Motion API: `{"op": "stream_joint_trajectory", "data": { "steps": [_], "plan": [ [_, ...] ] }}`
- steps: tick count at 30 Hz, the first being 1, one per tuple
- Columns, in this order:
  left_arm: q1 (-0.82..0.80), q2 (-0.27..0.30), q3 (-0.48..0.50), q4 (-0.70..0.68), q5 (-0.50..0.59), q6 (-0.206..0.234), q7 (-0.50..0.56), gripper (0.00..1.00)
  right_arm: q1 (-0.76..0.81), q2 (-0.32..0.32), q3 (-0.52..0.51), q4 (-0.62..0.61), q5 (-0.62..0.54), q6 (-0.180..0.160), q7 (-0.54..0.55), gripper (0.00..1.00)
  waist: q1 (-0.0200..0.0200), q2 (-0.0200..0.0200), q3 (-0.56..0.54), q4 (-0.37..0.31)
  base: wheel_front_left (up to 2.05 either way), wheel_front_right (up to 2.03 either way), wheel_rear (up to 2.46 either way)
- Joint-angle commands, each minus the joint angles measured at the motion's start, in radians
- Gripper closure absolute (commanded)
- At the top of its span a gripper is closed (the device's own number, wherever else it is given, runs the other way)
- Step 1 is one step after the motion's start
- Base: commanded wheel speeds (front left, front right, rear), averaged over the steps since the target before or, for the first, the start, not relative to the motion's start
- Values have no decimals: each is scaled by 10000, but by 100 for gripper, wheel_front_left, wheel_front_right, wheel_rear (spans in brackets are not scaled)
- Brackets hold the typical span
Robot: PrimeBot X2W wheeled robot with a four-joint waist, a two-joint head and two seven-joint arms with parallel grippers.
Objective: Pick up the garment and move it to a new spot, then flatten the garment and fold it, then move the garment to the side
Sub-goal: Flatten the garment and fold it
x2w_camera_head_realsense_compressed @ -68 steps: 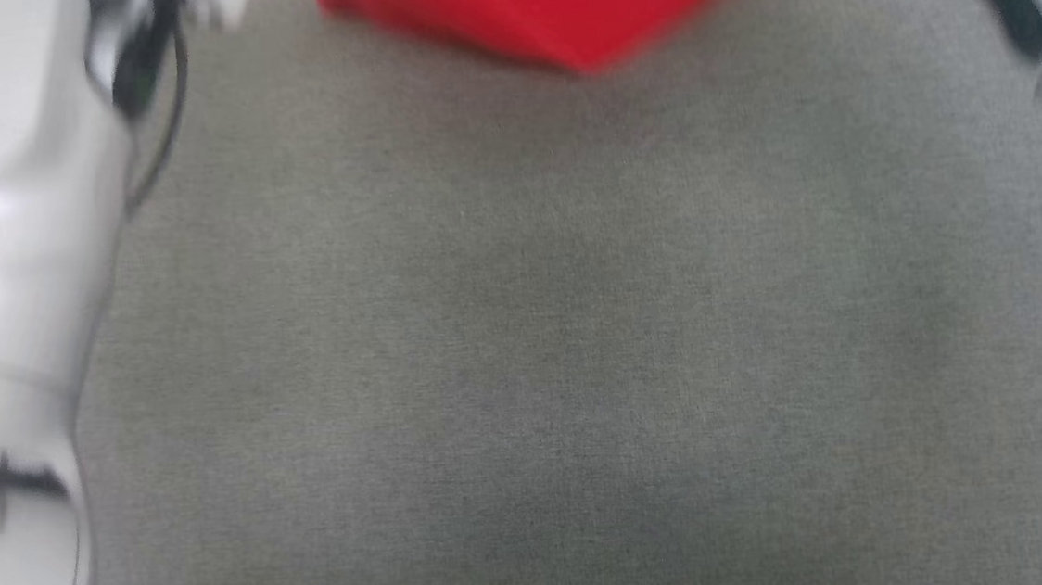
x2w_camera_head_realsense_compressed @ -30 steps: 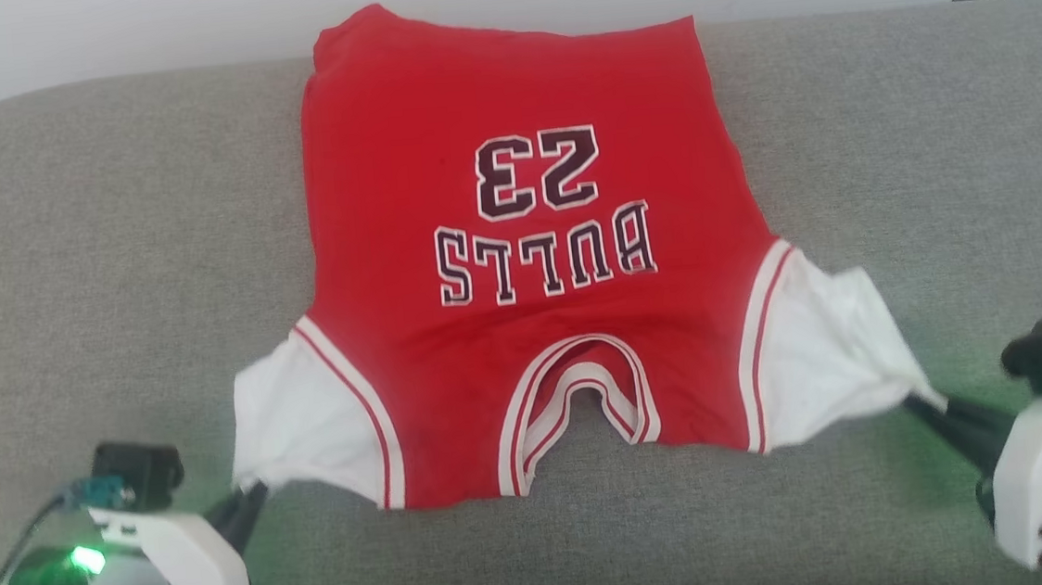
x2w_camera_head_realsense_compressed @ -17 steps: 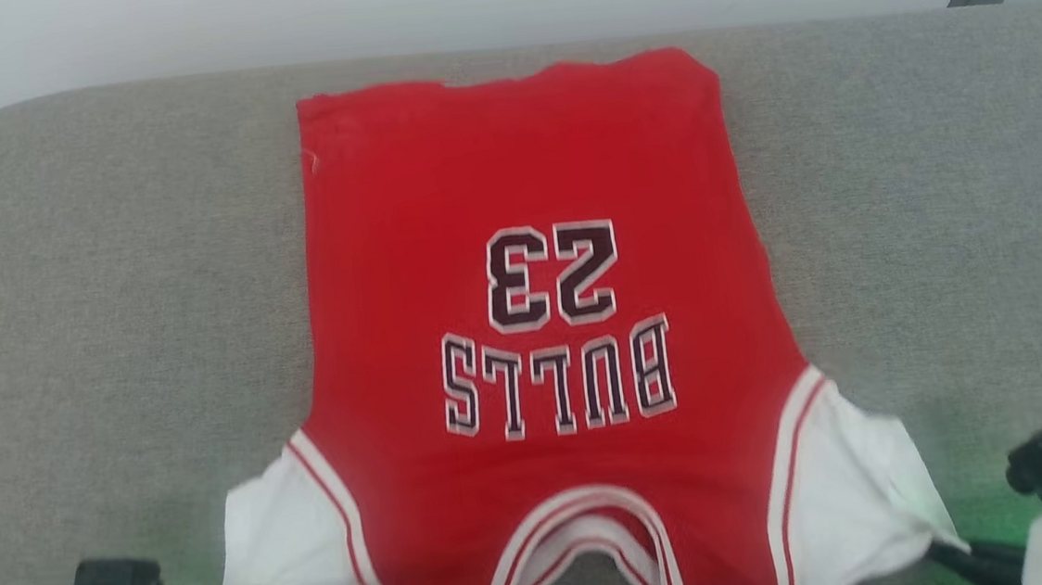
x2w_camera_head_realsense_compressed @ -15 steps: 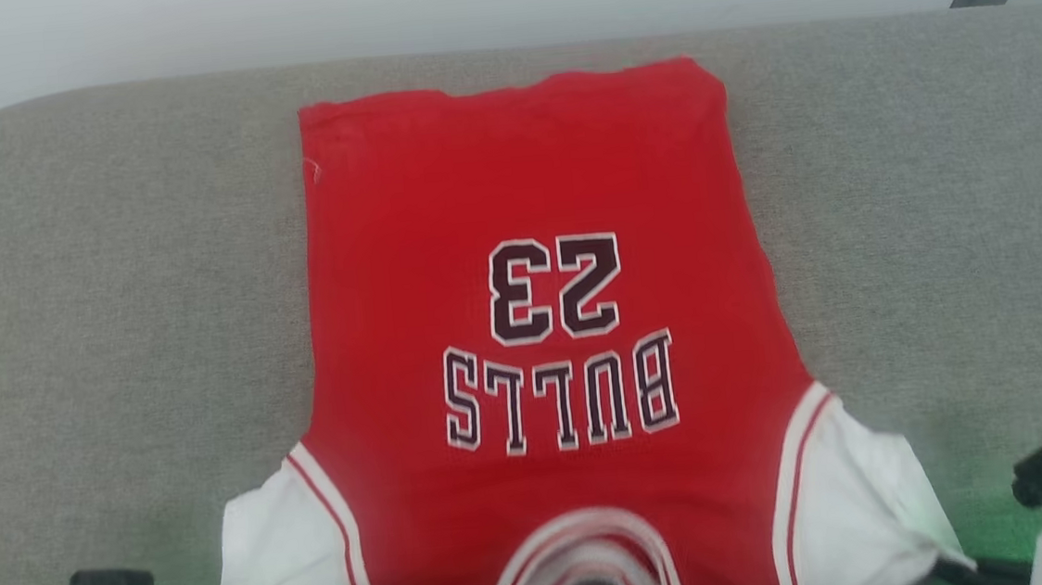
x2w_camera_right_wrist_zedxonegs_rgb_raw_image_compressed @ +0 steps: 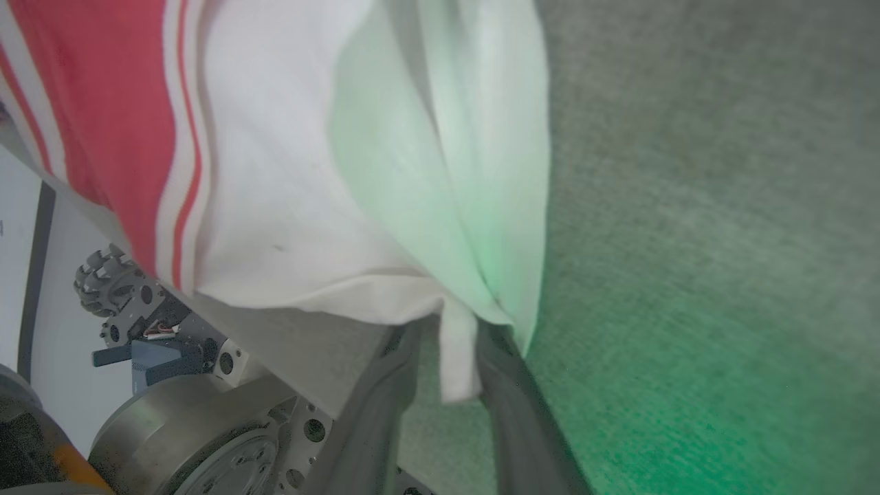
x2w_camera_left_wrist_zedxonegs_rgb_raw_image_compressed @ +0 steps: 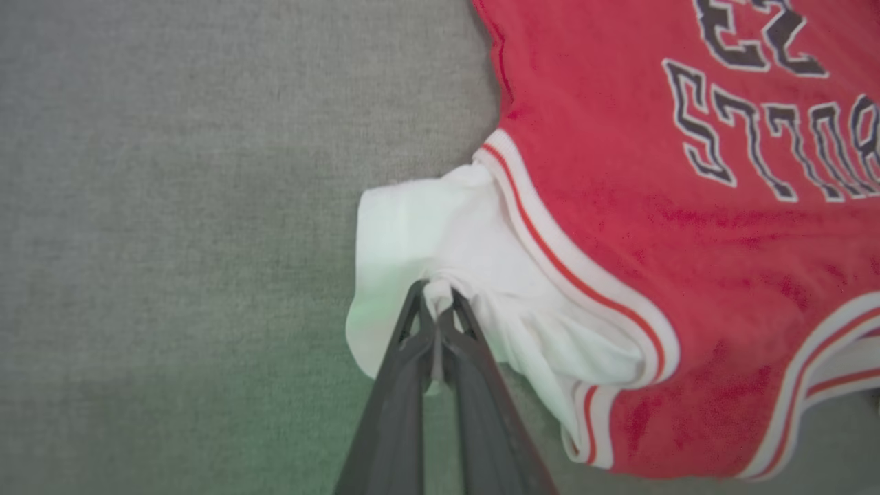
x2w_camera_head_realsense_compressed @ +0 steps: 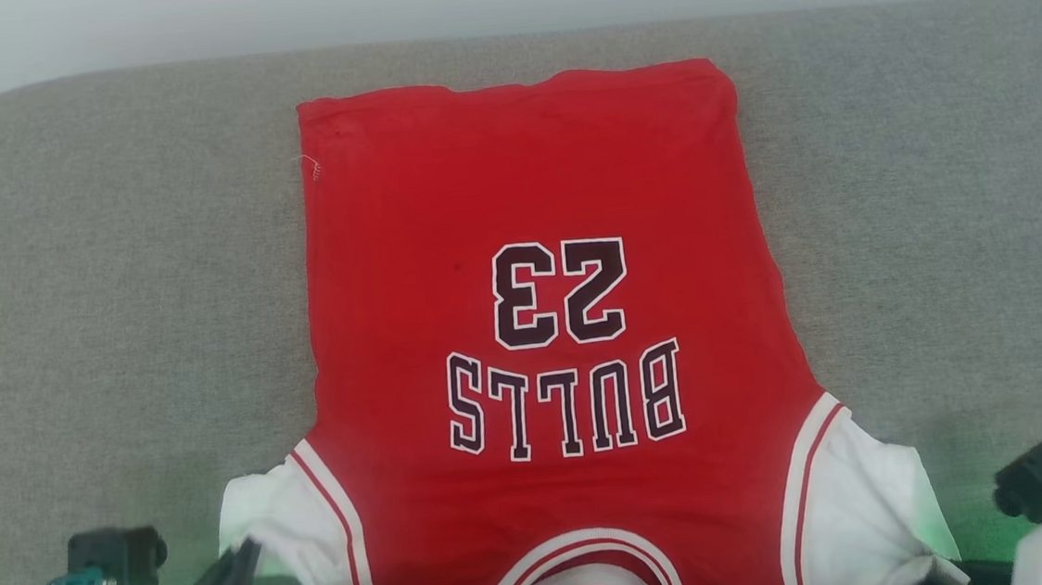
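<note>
The garment lies spread face up on the grey fabric-covered worktop, roughly midway between the left and right edges. Its hem lies just short of the far edge and its neckline is at the near edge. The chest lettering reads upside down in the head view. The red body lies largely smooth; both white sleeves are bunched. The left end effector has its two dark fingers pressed together, pinching a gathered fold of the left sleeve near the near edge. The right end effector grips the right sleeve: a strip of white cloth hangs between its fingers, whose tips are covered by the fabric. A wheeled base shows beneath the cloth in the right wrist view.
</note>
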Motion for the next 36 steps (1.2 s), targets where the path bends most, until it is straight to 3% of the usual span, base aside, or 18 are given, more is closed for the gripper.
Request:
{"op": "stream_joint_trajectory", "data": {
  "steps": [1,10,16,22,23,36],
  "plan": [
    [-218,-104,49,20,173,-24,-167,100,1,327,-23,230,-161,-151,209,0,0,0,29,20,0,0,0],
    [-823,-818,-23,353,705,-133,-856,100,-531,15,-2285,-1269,-711,-68,938,0,0,0,155,166,0,0,0],
    [-1340,-1356,-267,630,834,-417,-904,100,-1944,870,-3856,-1545,-1784,-69,1600,0,0,0,478,584,0,0,0],
    [-2400,-2199,-814,1234,1276,-995,-722,100,-4604,2144,-4428,343,-3083,-71,2172,0,0,0,971,1671,0,0,0],
    [-2400,-2199,-814,1234,1276,-995,-722,100,-4604,2144,-4428,343,-3083,-71,2172,0,0,0,971,1671,0,0,0],
    [-3488,-3492,-1455,2528,1468,-1963,-844,100,-8132,3024,-4462,6072,-4200,-71,3682,0,0,0,1584,3507,0,0,0]
  ]
}}
